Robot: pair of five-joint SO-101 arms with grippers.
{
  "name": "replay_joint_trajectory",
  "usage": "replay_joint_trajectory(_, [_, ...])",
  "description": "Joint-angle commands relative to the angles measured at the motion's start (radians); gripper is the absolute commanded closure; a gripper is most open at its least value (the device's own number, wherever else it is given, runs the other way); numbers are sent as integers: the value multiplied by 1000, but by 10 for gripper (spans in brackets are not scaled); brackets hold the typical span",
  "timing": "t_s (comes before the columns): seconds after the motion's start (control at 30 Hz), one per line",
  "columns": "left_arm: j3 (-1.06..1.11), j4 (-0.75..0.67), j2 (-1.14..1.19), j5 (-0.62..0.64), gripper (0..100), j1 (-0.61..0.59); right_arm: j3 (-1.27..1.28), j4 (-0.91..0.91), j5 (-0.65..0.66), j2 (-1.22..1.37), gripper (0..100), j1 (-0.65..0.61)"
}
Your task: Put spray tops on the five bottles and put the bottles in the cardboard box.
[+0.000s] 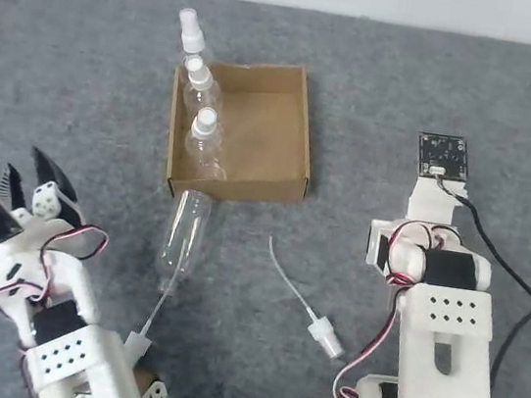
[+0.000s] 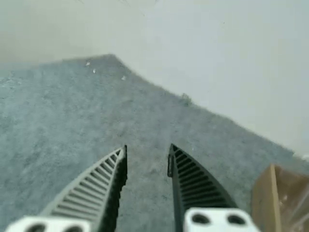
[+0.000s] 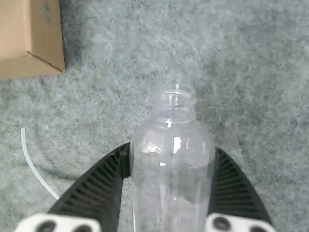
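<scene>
Right claw (image 3: 172,150): you are pinching an open-necked clear bottle (image 3: 173,125), its neck past the tips.
Left claw (image 2: 147,147): spread over your grey worktop (image 2: 72,111), cardboard box (image 2: 282,198) beside it.

Found the left arm (image 1: 43,272) folded low at the lower left of the high view, wrist turned outward and away from the other arm. Noted the left gripper (image 1: 23,161) aimed out roughly level, its two dark ribbed fingers (image 2: 104,186) parted in a narrow V with nothing between them. Found the right arm (image 1: 444,303) at the lower right of the same view, links stacked upright and wrist pitched downward, with the right gripper (image 3: 173,147) closed against both sides of a clear bottle (image 3: 172,169) whose open neck points away from the wrist.
</scene>
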Motion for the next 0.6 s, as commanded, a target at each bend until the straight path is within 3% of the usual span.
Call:
replay_joint_trajectory(0.0, [-120,184,-14,-11,858,6,-15,-21,-37,-45,825,22])
replay_joint_trajectory(0.17, [-193,350,-14,-43,831,54,-6,-58,-57,-38,826,81])
replay_joint_trajectory(0.3, [-194,365,-14,-176,833,133,15,-88,-71,-47,826,87])
replay_joint_trajectory(0.47, [-208,371,-14,-258,833,167,17,-91,-69,-42,826,88])
replay_joint_trajectory(0.57, [-286,479,-14,-305,833,169,17,-96,-69,-38,826,88])
